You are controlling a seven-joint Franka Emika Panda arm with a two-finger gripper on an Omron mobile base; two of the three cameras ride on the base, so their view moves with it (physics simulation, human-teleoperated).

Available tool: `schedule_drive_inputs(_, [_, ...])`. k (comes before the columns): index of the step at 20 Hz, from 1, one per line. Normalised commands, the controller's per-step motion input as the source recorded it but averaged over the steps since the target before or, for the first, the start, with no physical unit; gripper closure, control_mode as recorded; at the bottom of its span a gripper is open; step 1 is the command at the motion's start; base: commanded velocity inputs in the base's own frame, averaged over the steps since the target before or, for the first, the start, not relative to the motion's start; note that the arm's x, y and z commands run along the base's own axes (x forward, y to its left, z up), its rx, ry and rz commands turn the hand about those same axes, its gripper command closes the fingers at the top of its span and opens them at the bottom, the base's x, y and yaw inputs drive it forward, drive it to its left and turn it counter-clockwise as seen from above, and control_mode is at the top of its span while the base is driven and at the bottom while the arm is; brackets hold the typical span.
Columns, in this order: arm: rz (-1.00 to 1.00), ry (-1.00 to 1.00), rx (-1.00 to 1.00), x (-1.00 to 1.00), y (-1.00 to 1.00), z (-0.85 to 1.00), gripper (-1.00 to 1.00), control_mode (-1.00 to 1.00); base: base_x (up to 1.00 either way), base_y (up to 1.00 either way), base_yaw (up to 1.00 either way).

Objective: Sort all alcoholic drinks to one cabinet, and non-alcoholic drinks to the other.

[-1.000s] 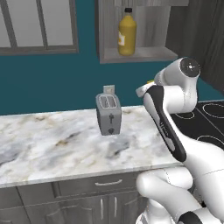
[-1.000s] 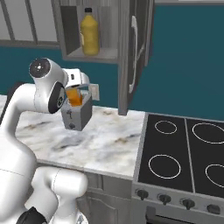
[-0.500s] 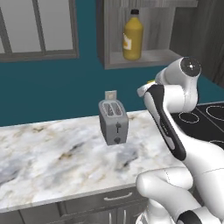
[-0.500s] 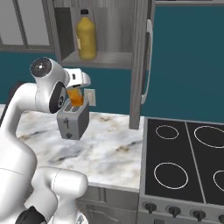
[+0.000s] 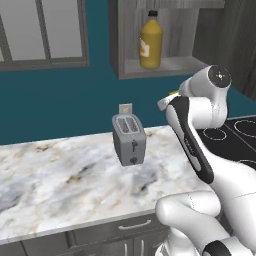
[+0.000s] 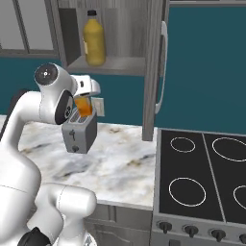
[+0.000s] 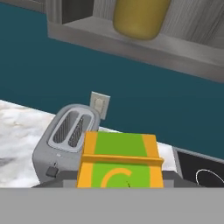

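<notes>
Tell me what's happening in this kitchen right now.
The white robot arm is carrying an orange-and-green drink carton in its shut jaws, held above the marble counter near the grey toaster. Above it, an open wall cabinet already holds a yellow bottle on its shelf. The carton is not yet on the shelf; it hangs below shelf level, to the right of the toaster.
</notes>
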Motion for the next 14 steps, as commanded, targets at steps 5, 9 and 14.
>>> schedule_drive_inputs(5, [-0.06,-0.23,0.00,-0.06,-0.03,0.60,1.00,-1.00,0.00,0.00,0.00])
schedule_drive_inputs(9, [-0.17,-0.25,0.00,0.14,-0.29,0.87,1.00,-1.00,0.00,0.00,0.00])
schedule_drive_inputs(14, [-0.17,-0.17,0.02,0.37,-0.46,0.68,1.00,-1.00,0.00,0.00,0.00])
